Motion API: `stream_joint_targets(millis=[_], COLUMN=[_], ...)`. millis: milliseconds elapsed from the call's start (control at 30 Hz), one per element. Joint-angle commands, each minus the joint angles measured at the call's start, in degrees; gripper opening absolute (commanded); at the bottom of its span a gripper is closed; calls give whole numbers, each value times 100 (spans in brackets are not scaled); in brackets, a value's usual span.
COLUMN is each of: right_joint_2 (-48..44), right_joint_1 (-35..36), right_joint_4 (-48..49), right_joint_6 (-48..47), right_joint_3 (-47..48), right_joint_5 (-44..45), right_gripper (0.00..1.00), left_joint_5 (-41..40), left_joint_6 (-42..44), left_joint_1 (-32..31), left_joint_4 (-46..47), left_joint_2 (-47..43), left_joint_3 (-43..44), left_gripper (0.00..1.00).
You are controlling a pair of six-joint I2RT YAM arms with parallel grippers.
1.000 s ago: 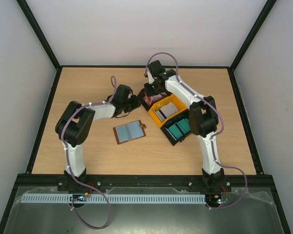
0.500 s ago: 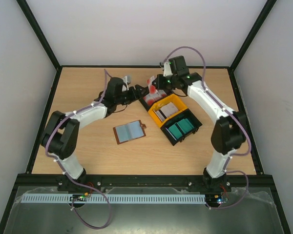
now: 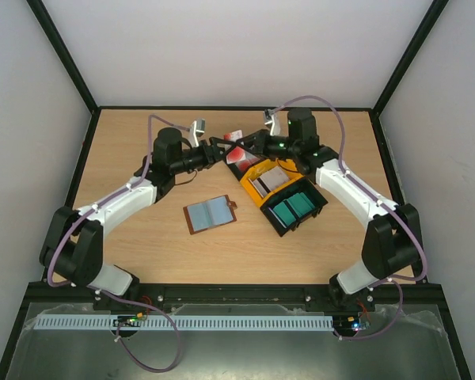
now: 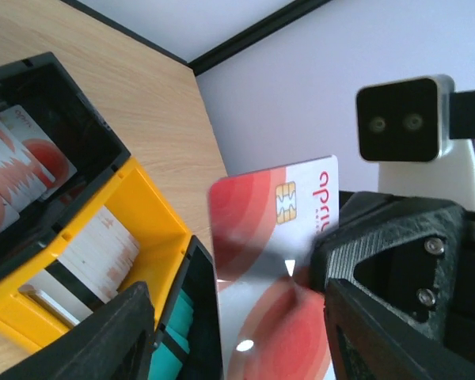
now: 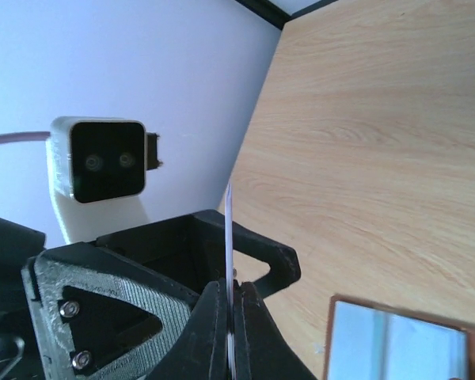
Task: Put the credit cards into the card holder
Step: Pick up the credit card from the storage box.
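Observation:
A red-and-white credit card (image 4: pixel 273 237) with a gold chip hangs in the air above the table, and my right gripper (image 5: pixel 231 313) is shut on its edge. My left gripper (image 4: pixel 245 340) is open, and the card stands between its fingers (image 4: pixel 103 332), closer to the right-hand one. In the top view the two grippers meet nose to nose, left gripper (image 3: pixel 219 149) and right gripper (image 3: pixel 240 147), with the card (image 3: pixel 234 136) between them. The brown card holder (image 3: pixel 210 214) lies open and flat on the table, nearer than the grippers. A corner of the card holder (image 5: pixel 404 344) shows in the right wrist view.
A three-compartment black-and-yellow bin tray (image 3: pixel 303 192) sits just right of the grippers. It holds red-and-white cards (image 4: pixel 16 158), white-grey cards (image 4: pixel 95 253) and teal cards (image 3: pixel 293 207). Black frame posts and white walls border the table.
The right gripper has risen out of the tray with the red-and-white card and turned toward the left arm. The left arm has stretched out to meet it, and its jaws have opened around the card.

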Motion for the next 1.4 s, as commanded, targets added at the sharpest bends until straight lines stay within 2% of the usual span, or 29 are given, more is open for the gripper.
stream_joint_targets(millis=[0, 100, 200, 433, 567, 700, 767, 867, 1000, 1200, 1367], right_joint_2=[-325, -380, -441, -510, -556, -622, -682, -817, -960, -1152, -1128], right_joint_1=[14, 16, 16, 16, 16, 12, 16, 16, 16, 15, 16], right_joint_4=[963, 1284, 1351, 2147, 2197, 2090, 1886, 1865, 1997, 1922, 1857], right_joint_6=[725, 985, 1074, 1710, 1772, 1673, 1511, 1401, 1445, 1326, 1285], right_joint_3=[-250, -428, -532, -816, -876, -874, -829, -873, -944, -1040, -1044], right_joint_5=[-471, -589, -562, -825, -840, -760, -633, -449, -345, -79, -52], right_gripper=[2, 2, 2, 6, 7, 7, 12, 22, 26, 27, 21], left_joint_5=[214, 253, 351, 828, 955, 1095, 1132, 1222, 1414, 1603, 1674], left_joint_6=[-164, -224, -300, -659, -867, -966, -1011, -1067, -1193, -1385, -1422], left_joint_1=[23, 29, 29, 29, 29, 34, 46, 93, 158, 229, 231], left_joint_4=[224, 279, 385, 910, 1205, 1353, 1381, 1382, 1390, 1485, 1515], left_joint_2=[-416, -571, -688, -606, -596, -622, -673, -782, -935, -1200, -1323], left_joint_3=[-315, -445, -514, -575, -555, -485, -472, -470, -476, -519, -523], left_gripper=[54, 43, 37, 29, 25, 9, 3, 2, 2, 2, 2])
